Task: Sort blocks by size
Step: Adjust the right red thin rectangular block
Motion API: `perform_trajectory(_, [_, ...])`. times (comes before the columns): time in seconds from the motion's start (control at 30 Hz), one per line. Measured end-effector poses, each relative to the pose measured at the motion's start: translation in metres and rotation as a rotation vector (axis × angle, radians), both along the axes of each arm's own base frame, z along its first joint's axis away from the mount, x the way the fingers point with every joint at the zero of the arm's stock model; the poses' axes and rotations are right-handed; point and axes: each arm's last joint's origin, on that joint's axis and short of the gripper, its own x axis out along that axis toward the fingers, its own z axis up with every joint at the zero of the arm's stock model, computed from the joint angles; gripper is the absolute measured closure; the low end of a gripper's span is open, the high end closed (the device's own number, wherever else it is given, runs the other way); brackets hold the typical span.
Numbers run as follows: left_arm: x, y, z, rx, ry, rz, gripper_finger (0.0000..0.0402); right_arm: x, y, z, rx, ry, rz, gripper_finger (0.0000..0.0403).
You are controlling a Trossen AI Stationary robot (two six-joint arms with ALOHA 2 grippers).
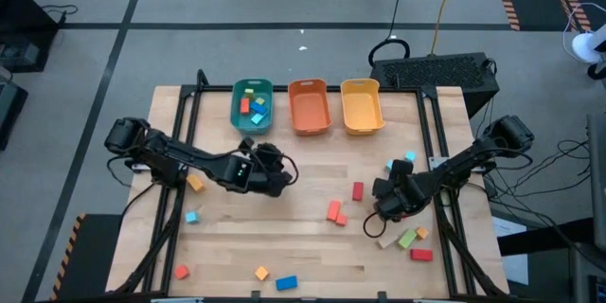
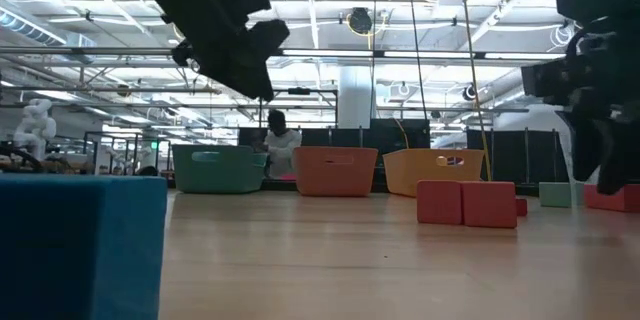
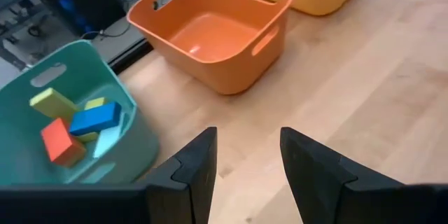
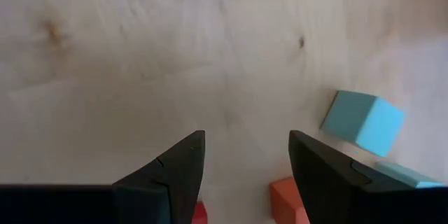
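Wooden tabletop (image 1: 312,246) holds scattered blocks (image 1: 334,211); some already lie in the teal bin (image 1: 252,106). Left gripper (image 1: 280,172) hovers open and empty near it. Right gripper (image 1: 382,210), open and empty, sits among crowded blocks and might nudge neighbours when closing.

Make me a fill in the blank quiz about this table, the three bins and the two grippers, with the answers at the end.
1. The only bin with blocks in it is the ____ bin.
2. The orange bin stands between that bin and the ____ bin.
3. The left gripper holds nothing; its jaws are ____.
4. In the right wrist view, the light blue block lies on the table beside the right gripper, whose jaws are ____.

Missing words: teal; yellow; open; open
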Motion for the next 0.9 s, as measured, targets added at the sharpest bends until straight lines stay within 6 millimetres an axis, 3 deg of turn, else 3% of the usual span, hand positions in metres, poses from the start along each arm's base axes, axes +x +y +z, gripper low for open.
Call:
perform_trajectory(0.37, [0.002,-0.028,0.005,-0.037,-0.112,-0.077,0.0242,-0.009,0.000,0.008,0.099,0.071,-0.006,0.0209])
perform_trajectory(0.7, [0.002,-0.029,0.005,-0.037,-0.112,-0.082,0.0242,-0.030,-0.006,0.032,0.254,0.076,-0.194,0.0209])
perform_trajectory(0.9, [0.001,-0.029,0.004,-0.036,-0.097,-0.085,0.0242,-0.041,-0.010,0.027,0.212,0.160,-0.293,0.0209])
